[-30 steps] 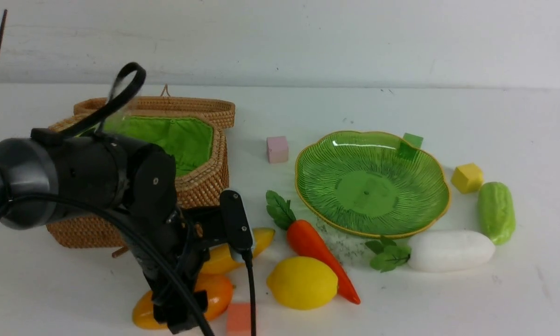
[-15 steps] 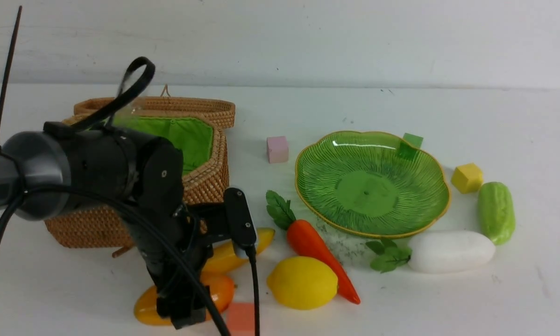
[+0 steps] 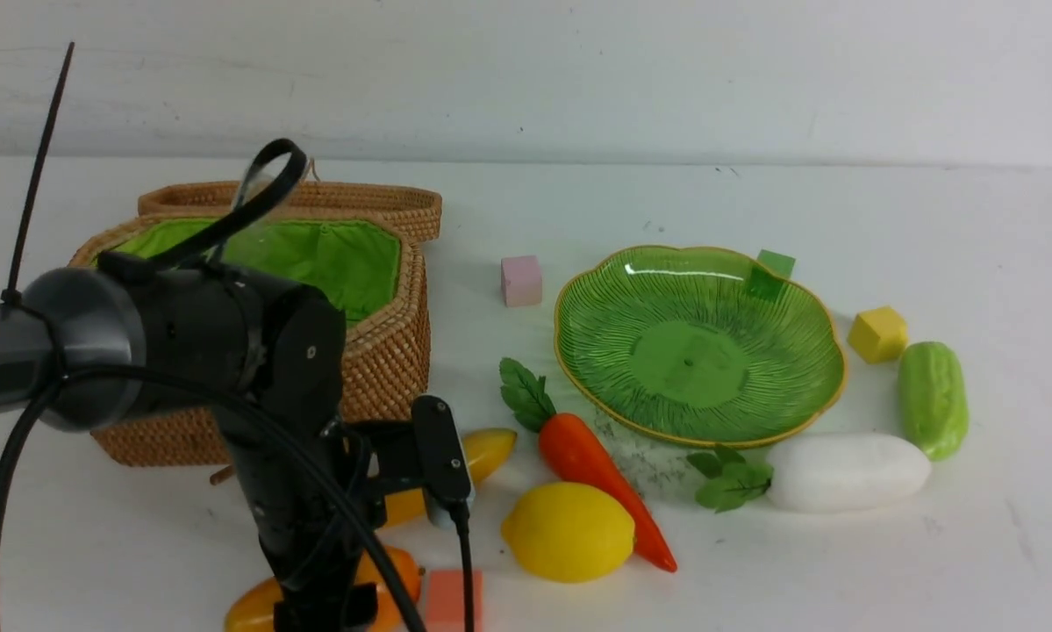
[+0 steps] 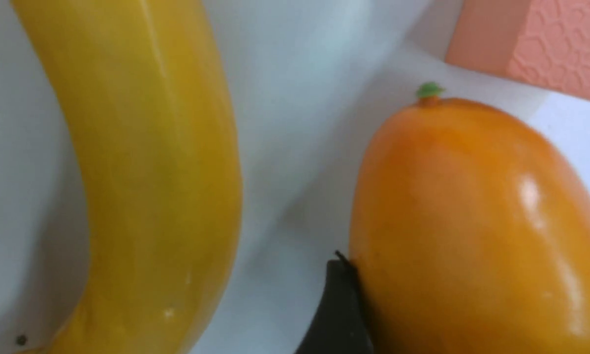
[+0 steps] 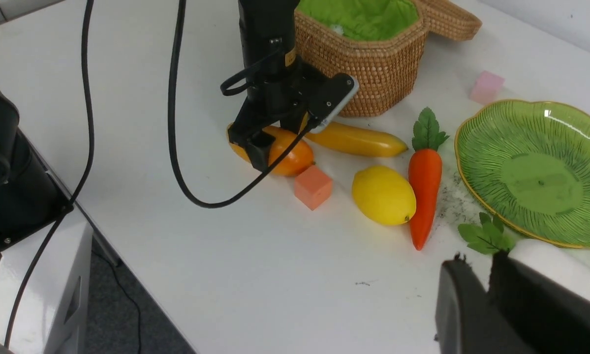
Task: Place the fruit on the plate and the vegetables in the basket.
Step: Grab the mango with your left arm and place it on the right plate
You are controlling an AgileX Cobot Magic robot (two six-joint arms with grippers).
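Your left gripper (image 3: 324, 606): lower left of front view, jaws spread wide at the mango (image 4: 472, 226); can't tell if it's gripped.
Your right gripper (image 5: 481, 300): lower right of its wrist view, fingertips close together, nothing seen between them.
Banana (image 3: 489, 452): lower left, partly behind the left arm (image 3: 297, 386).
Lemon (image 3: 569, 532): bottom centre (beside the carrot (image 3: 591, 461)).
Plate (image 3: 701, 347): right of centre.
Radish (image 3: 846, 472), cucumber (image 3: 932, 399): right side.
Basket (image 3: 385, 369): upper left, lid open.
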